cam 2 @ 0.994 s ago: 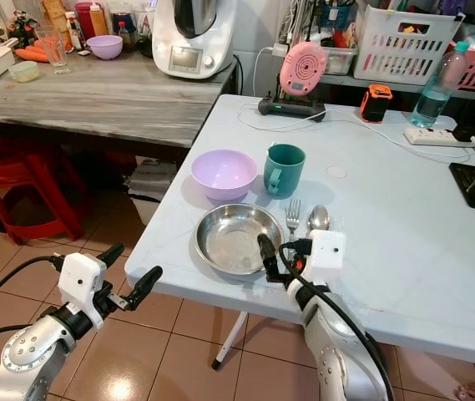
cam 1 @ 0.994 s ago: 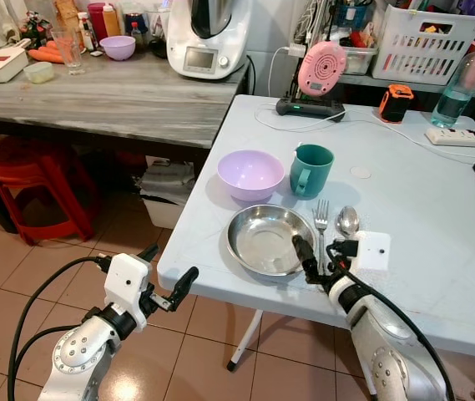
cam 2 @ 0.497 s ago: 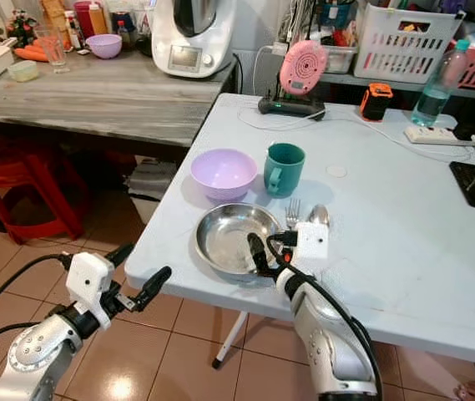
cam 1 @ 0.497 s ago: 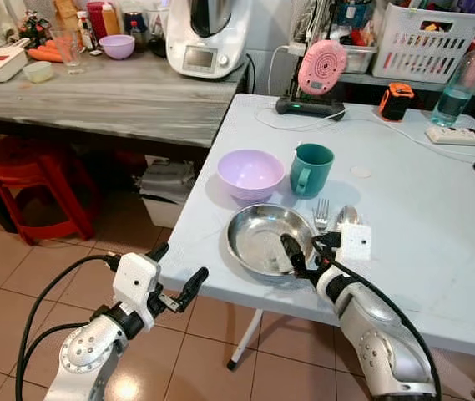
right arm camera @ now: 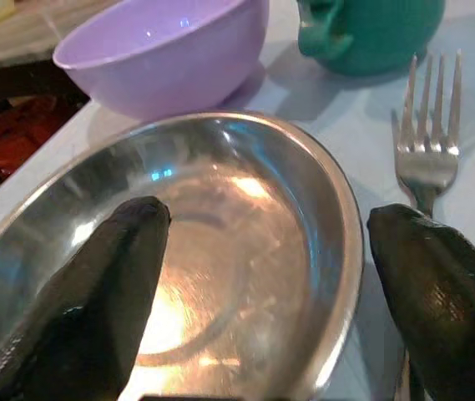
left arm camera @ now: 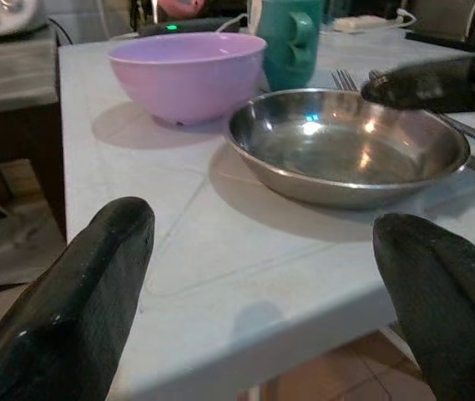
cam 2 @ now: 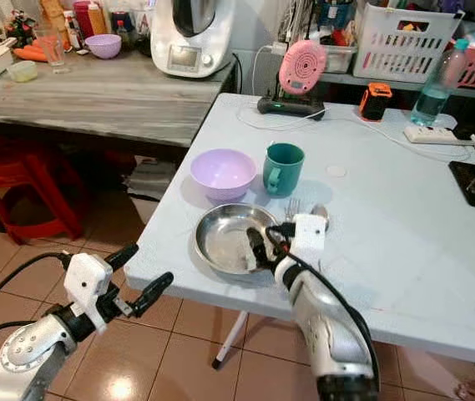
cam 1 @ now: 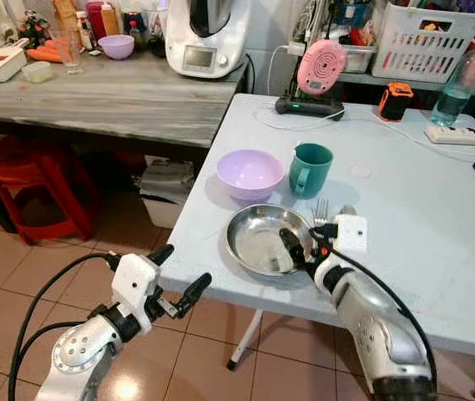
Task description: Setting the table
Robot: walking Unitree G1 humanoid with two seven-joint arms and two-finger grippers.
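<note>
Right gripper, fingers spread wide and empty, straddling the right rim of the steel plate on the table. Fork just right; purple bowl and teal mug beyond. Left gripper open, at the near-left edge.

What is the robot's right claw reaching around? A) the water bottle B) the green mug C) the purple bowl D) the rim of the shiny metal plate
D. The right claw is open with one finger over the inside of the metal plate and the other outside its rim, by the fork. The green mug and the purple bowl stand farther back, untouched.
</note>
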